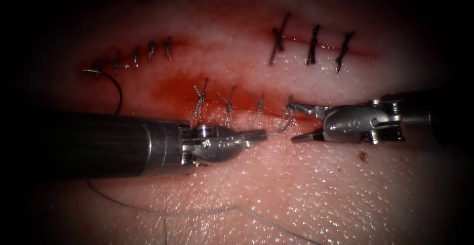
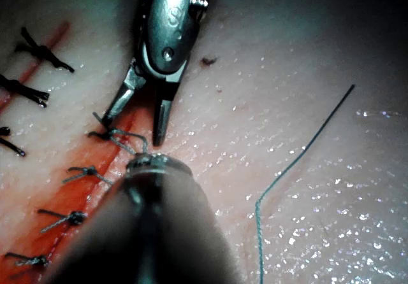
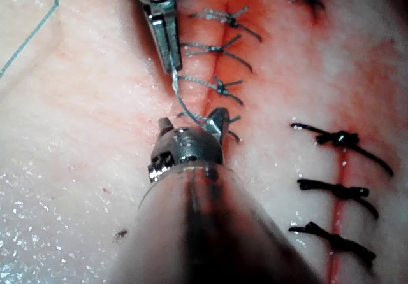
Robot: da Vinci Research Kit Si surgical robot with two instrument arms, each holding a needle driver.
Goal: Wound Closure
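**Thread held slack at the fourth stitch, cutter jaws spread around it**

Lowest in the endoscope frame, a loose thread (image 1: 197, 211) trails across bare tissue (image 1: 306, 185), held by neither tool.

At mid-frame, the left tool (image 1: 259, 136) comes in from the left with its jaws closed on a short thread end (image 1: 276, 132) running up to the rightmost stitch (image 1: 286, 116) of the cut (image 1: 237, 107). The right tool (image 1: 297, 124) enters from the right with its jaws spread wide: one jaw tip lies by the knot, the other lower, with the held strand between them. It grips nothing.

Beyond, in the upper left of the frame, the curved needle (image 1: 114, 89) lies free on the tissue, held by no tool, beside an older sutured row (image 1: 143, 55); whether its tip sits in the tissue I cannot tell. Three dark stitches (image 1: 312, 45) cross another cut in the upper right.

Risks, as I judge them: the open jaws sit very close to the knot, so closing there could nick it or leave too short a tail; a hard pull by the left tool could drag the stitch through the soft, wet edge. The loose needle and slack thread could snag a shaft.

No legible writing shows on either tool.
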